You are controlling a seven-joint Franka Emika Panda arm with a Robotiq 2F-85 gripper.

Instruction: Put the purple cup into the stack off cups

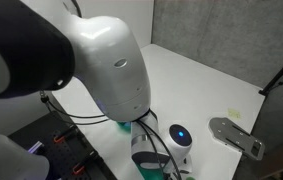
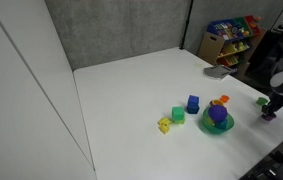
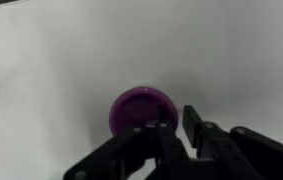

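Observation:
In the wrist view a purple cup sits on the white table, right at my gripper. The two dark fingers are close together. One finger overlaps the cup's near right side and the other is just outside it, so they seem to be closed on its wall. In an exterior view the gripper is low at the table's right edge with a bit of purple under it. The stack, a purple piece on a wide green cup, stands to its left.
Loose small toys lie near the stack: yellow, green, blue and orange. A toy bin stands beyond the table. In an exterior view the arm blocks most of the table, with a grey object at the right.

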